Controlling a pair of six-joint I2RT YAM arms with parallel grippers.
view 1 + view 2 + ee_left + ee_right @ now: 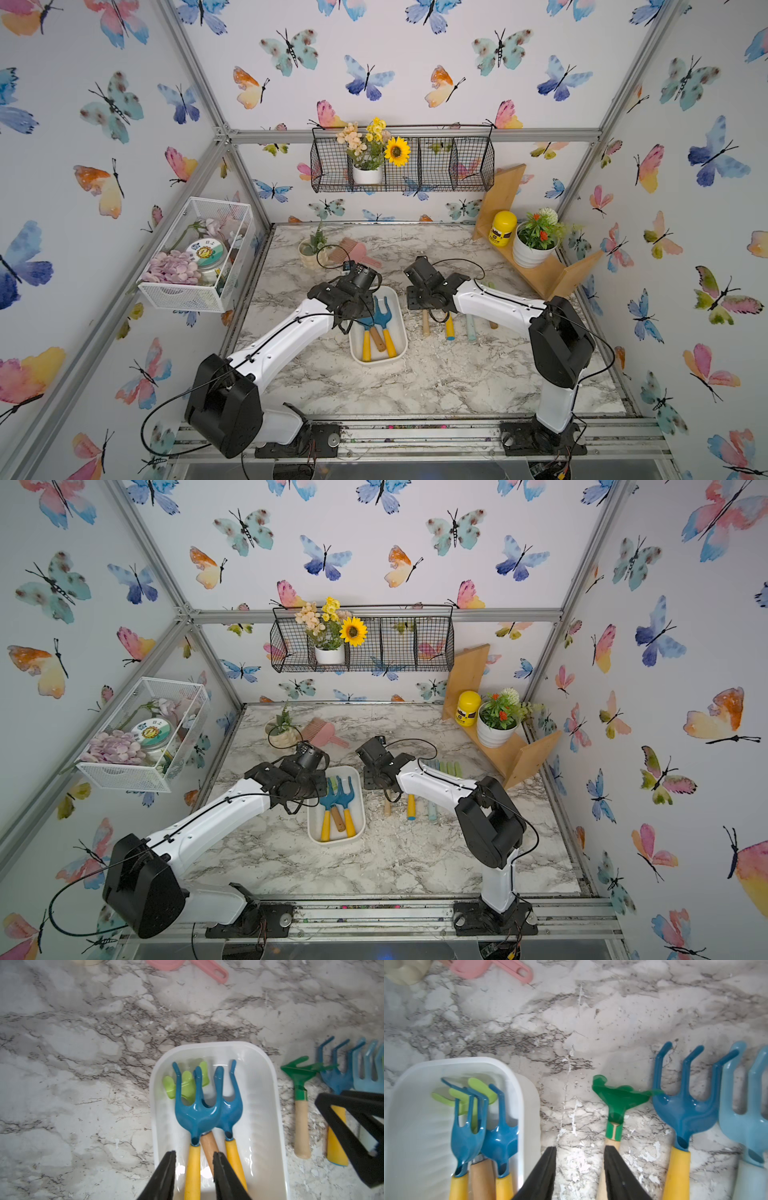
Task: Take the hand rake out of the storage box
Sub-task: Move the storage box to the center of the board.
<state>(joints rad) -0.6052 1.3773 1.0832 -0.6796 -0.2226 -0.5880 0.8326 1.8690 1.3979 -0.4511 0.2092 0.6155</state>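
The storage box [268,1088] is a shallow white tray on the marble table, seen in both top views [400,320] [360,789]. In it lie two blue hand rakes with yellow handles [197,1113] [231,1113]. They rest over a lime-green rake head [187,1084] and a wooden handle [208,1147]. My left gripper [194,1154] hangs open over the box. Its fingers are still well above the nearer yellow handle, not around it. My right gripper [580,1148] is open over bare marble right of the box, nothing between its fingers. A green rake's wooden handle [612,1142] runs beside one finger.
A green rake [618,1099], a blue rake [683,1109] and a light blue rake [745,1122] lie in a row right of the box. A pink scoop [355,251] and a small planter [311,251] sit behind. A wooden shelf [536,270] stands back right.
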